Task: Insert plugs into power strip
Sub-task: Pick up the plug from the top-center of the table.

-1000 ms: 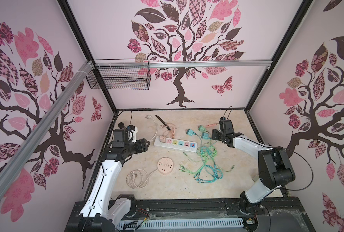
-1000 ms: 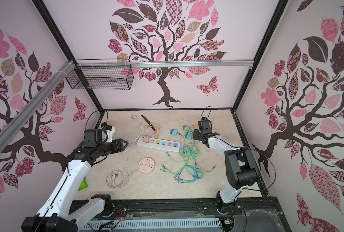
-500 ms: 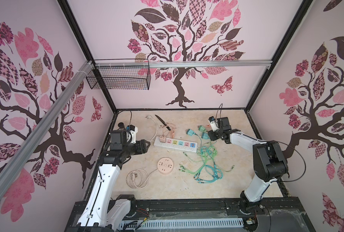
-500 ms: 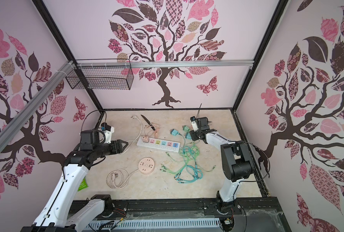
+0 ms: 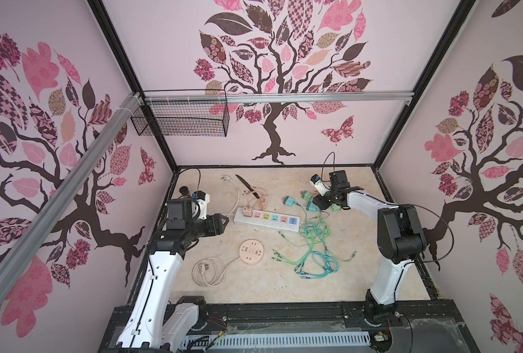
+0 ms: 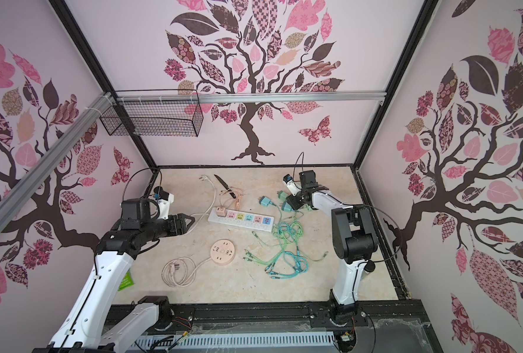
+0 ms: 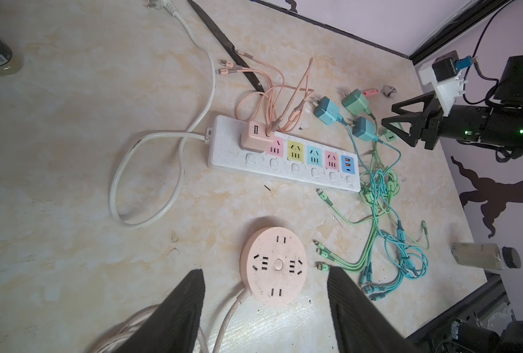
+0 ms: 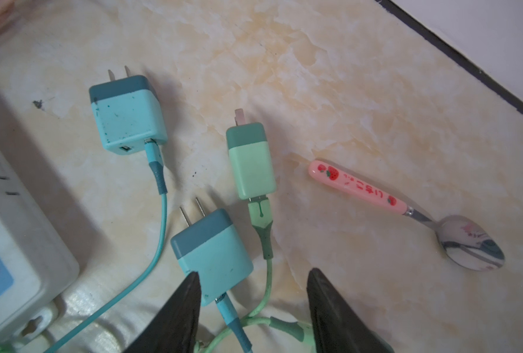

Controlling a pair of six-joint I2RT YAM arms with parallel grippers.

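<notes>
At the middle of the table lies the strip, with a peach plug seated in its end socket. Past the other end lie a far teal plug, a mint plug and a near teal plug. Over that last plug's cable end hangs the right gripper, jaws part open, clasping nothing. By the strip's corded end hovers the left gripper, jaws apart and empty.
</notes>
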